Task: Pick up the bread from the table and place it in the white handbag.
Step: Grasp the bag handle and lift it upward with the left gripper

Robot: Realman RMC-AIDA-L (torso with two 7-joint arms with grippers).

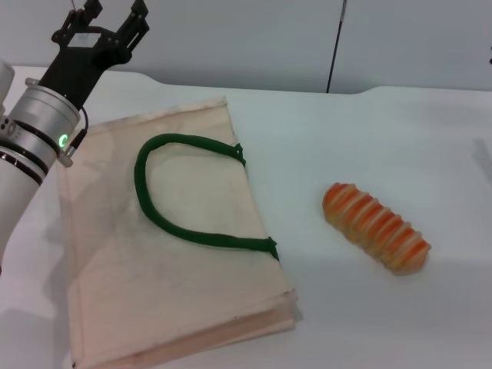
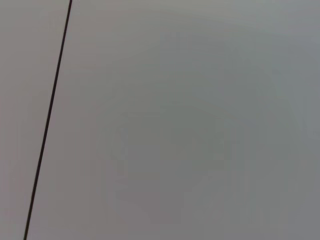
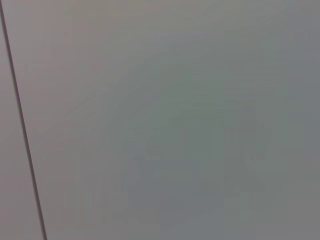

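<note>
Head view shows the bread [image 1: 376, 227] lying loose on the desk [image 1: 369, 131], well apart from the white handbag [image 1: 173, 284], which lies flat with its green handle [image 1: 181, 192] on top, so its mouth probably needs lifting first; the left pincer [image 1: 112, 13] hangs spread and empty past the bag's far corner, the right pincer is unseen, and no writing or label is readable

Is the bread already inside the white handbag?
No. In the head view the bread lies on the bare table, apart from the white handbag, which lies flat to its left.
</note>
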